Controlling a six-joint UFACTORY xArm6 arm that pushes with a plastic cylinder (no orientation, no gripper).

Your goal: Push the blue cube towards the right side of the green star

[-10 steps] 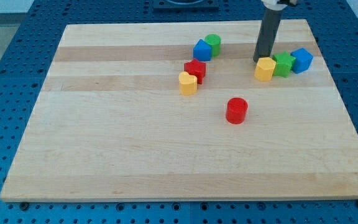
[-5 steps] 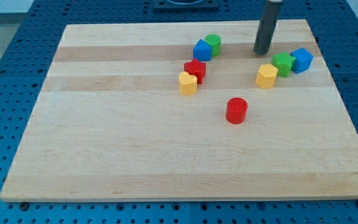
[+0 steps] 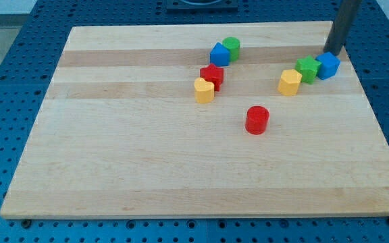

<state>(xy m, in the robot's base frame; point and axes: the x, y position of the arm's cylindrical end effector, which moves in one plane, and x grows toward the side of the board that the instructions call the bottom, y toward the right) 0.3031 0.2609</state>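
A: Where's my tip?

B: My tip (image 3: 331,52) sits at the view's upper right, just above the blue cube (image 3: 328,65), at or nearly at its top edge. It's a bare dark rod, no jaws to spread or press, and it pinches nothing.

A: Contact with the cube?

B: Can't tell for sure. The rod end looks right against the cube's upper side, but the angle hides any gap.

A: Task things?

B: Blue cube lies near the right edge of the wooden board (image 3: 147,162), touching the right side of the green star (image 3: 308,69). The yellow block (image 3: 290,82) sits just down-left of the star, very close or touching.

A: The rest?

B: A second blue block (image 3: 219,54), house-like shape, is at the view's top centre, touching a green cylinder (image 3: 231,47) on its upper right. Below them is a red block (image 3: 212,75), shape unclear, with a second yellow block (image 3: 204,90) against its lower left. A red cylinder (image 3: 256,119) stands alone near the middle, well apart from the others.

A: Surround?

B: A blue perforated table (image 3: 5,74) rings the board.
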